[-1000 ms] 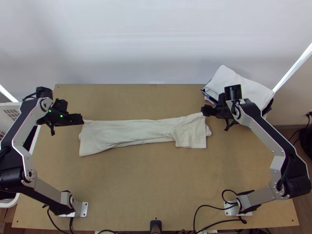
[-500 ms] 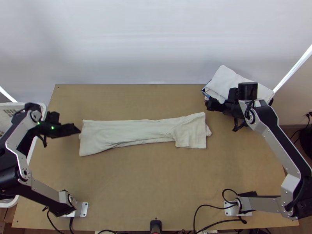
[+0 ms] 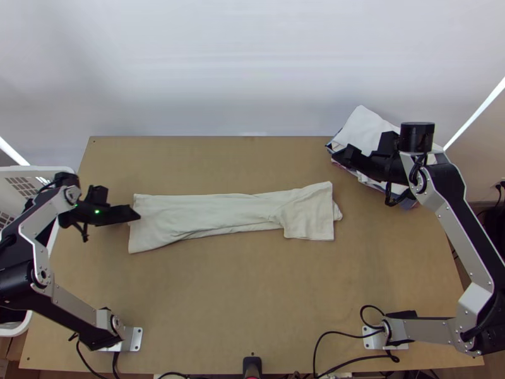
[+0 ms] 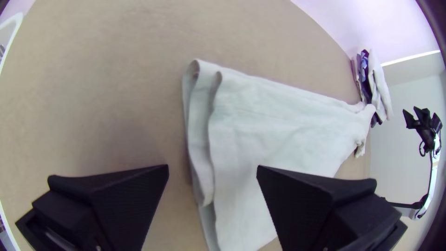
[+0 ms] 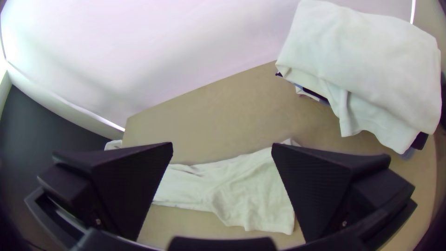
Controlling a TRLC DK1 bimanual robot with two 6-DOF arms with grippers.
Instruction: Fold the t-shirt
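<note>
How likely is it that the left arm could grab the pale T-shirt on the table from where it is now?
Quite likely, I'd say: its fingers are open right by one end of the shirt, with nothing visible in the way. They may still need lowering.

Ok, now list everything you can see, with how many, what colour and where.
t-shirt: one, off-white, folded into a long strip across the table's middle
folded garment stack: one, white on top, darker layers below, far right corner
table: one, light brown wood, under the t-shirt
laundry basket: one, white, left edge
wall: one, white, behind the table
cables: several, black, mostly near edge
arms: two, silver-grey and black, left arm at left, right arm at right
left gripper: one, black, jaws open, at the strip's left end
right gripper: one, black, jaws open, by the garment stack
</note>
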